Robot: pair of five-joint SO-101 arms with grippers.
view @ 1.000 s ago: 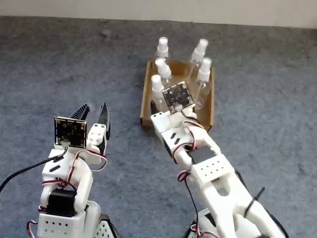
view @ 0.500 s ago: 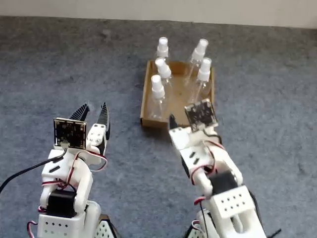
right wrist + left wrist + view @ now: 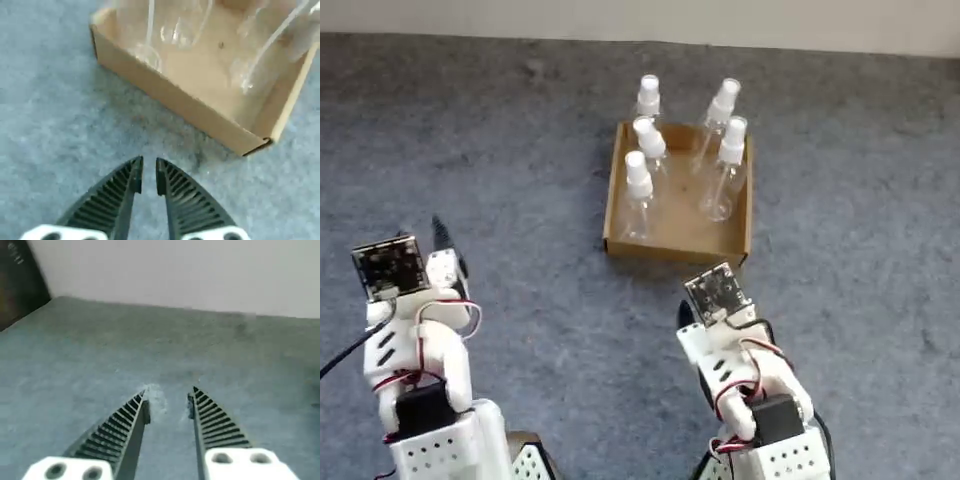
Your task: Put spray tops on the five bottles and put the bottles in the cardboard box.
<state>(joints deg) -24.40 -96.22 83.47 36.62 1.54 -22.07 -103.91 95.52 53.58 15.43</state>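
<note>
The cardboard box (image 3: 670, 248) sits on the grey worktop (image 3: 500, 150), towards its far side and in front of my right arm. All 5 bottles (image 3: 718, 185) stand upright in it, as far as I can tell: 2 at the far wall, 2 in the middle and 1 near the left wall. Each carries a white spray top (image 3: 733, 128). The 2 far tops show above the box's far rim against the worktop.

My right claw (image 3: 148, 161) hangs low over the worktop just short of the box (image 3: 175, 95). It is all but clenched, with only a sliver between the toothed fingers (image 3: 185, 200), and it grasps nothing. A strip of grey worktop lies between it and the near wall. That wall stands between the claw and the clear bottles (image 3: 148, 52) behind it. One near corner of the box lies off to the side of the claw.

My left claw (image 3: 168, 391) is nearly shut, its fingers (image 3: 120, 435) a narrow gap apart and holding nothing. It is well apart from the box, over the near left part of the worktop (image 3: 225, 355), and points across open grey surface. Beyond that stands a pale wall (image 3: 175, 270), with something dark (image 3: 15, 280) at one end of it; I cannot tell what it is.
</note>
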